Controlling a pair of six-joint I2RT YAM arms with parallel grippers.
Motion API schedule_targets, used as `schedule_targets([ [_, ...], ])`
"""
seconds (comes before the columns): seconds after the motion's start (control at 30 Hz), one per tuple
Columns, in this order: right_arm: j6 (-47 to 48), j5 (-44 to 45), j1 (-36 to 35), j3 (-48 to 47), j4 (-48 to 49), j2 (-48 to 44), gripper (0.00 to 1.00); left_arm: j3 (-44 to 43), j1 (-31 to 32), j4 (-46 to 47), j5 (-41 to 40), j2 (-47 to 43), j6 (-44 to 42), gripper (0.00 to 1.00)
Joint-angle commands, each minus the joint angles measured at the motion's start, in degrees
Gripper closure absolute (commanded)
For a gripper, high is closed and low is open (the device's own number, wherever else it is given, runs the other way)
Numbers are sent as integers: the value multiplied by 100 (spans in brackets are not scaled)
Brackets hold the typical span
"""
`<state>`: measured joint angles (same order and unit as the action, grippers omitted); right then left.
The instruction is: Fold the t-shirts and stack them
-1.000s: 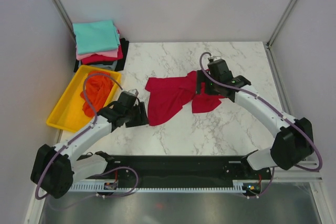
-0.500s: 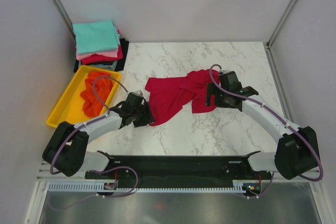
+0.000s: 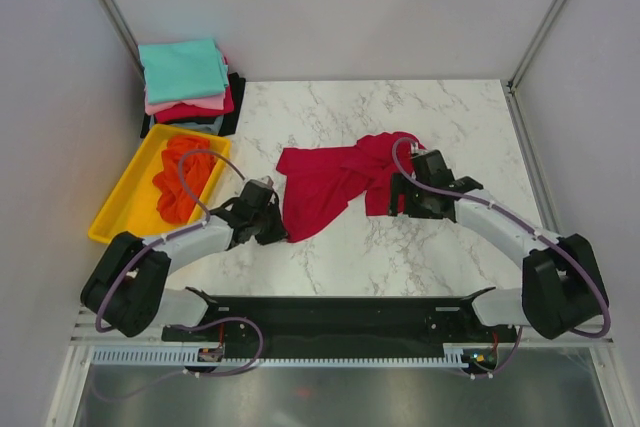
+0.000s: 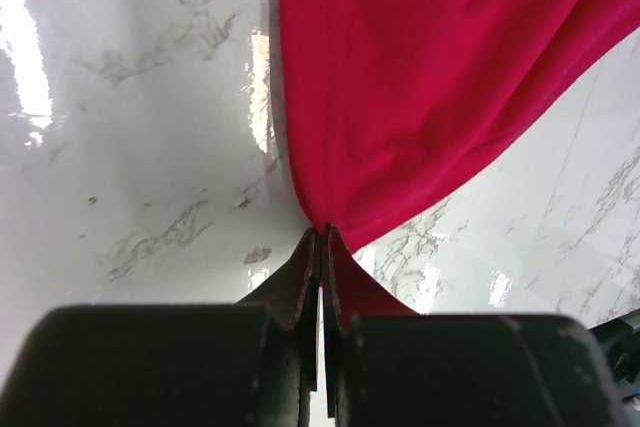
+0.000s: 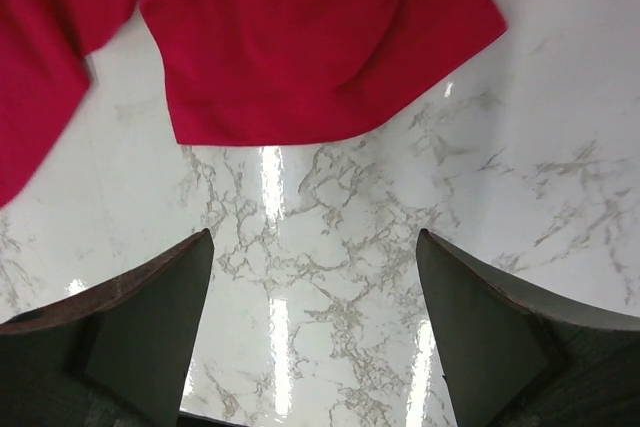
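clearly the left jaws pinch just a corner of the crimson shirt [image 4: 420, 77], right jaws gaping apart; a hard tug could slip it.

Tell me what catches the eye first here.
A crimson shirt lies crumpled in the middle, its near corner pinched by the shut left gripper; the open right gripper hovers at its other edge. Far left, a folded stack sits behind a yellow tray holding an orange shirt.
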<state>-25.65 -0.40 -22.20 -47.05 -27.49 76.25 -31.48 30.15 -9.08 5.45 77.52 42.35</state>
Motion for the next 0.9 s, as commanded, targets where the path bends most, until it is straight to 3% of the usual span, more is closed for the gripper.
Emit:
schedule_targets([
  [0.0, -221, 171, -486, 100, 428, 292, 9, -270, 8, -400, -527, -491, -358, 98],
  [0.2, -388, 541, -1093, -234, 604, 978, 16, -499, 8, -718, -537, -615, -508, 98],
  [0.43, -318, 884, -1454, -1130, 490, 1937, 32, -174, 8, -551, -466, -615, -438, 98],
  [0.87, -177, 1569, -1656, -1676, 244, 2632, 42, -60, 17, -507, -457, -641, -517, 98],
])
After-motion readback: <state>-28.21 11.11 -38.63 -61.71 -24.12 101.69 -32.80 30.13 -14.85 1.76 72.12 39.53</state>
